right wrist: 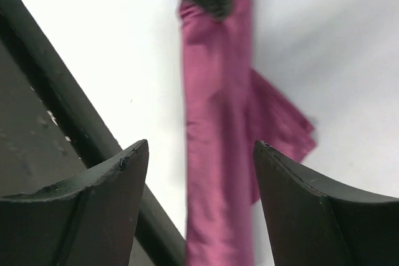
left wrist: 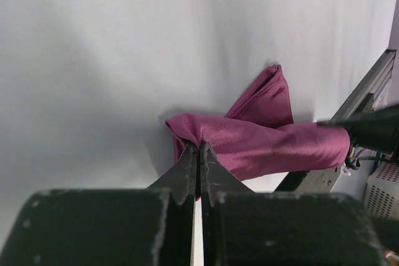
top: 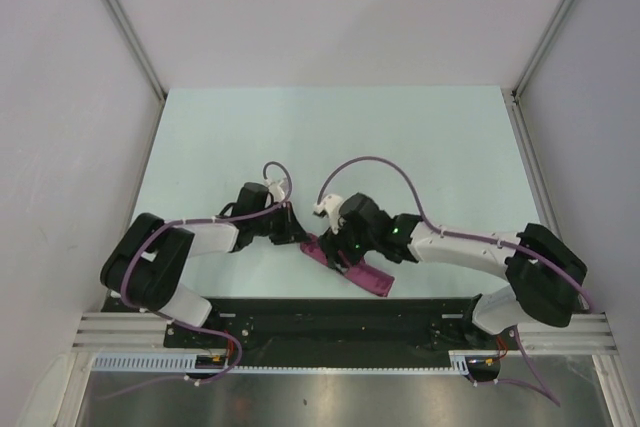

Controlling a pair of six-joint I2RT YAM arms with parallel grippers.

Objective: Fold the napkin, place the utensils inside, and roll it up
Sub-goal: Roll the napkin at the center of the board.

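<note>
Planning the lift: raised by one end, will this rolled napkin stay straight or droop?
Probably droops: the napkin is soft, creased cloth, and the left tool pinches only one end. Its sheen hints it may slip. A loose flap suggests the roll could unwind.

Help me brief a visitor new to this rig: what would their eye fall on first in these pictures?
The maroon napkin, bunched into a long strip on the pale table near its front edge, is the only strong colour in view. The left gripper is shut on one end of it, while the right gripper hangs over the strip with its jaws wide apart.
</note>
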